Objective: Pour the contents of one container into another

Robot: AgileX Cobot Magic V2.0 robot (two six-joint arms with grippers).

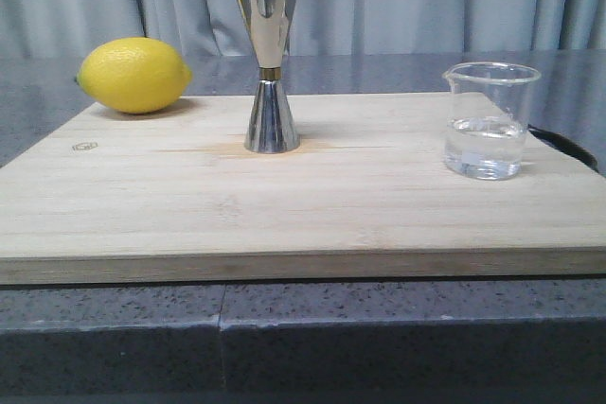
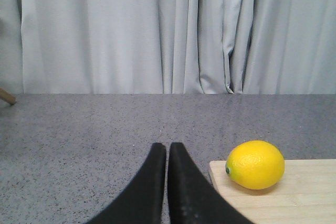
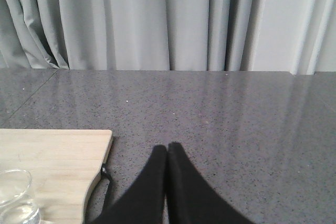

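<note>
Pale grey curtains (image 1: 426, 2) hang in soft folds across the back at 12 o'clock. A dark speckled stone bench (image 1: 379, 338) runs toward them, its polished top reflecting even, diffuse light.

A staged bar-prep bench: grey speckled counter (image 1: 114, 328), wooden board (image 1: 284, 196), lemon (image 1: 133, 75), curtain backdrop (image 2: 131, 30).

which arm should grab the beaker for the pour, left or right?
Right, probably. The glass beaker stands at the cutting board's right end and shows in the right wrist view beside the shut right gripper. The left gripper, also shut, sits by the lemon, across the board past the jigger.
</note>
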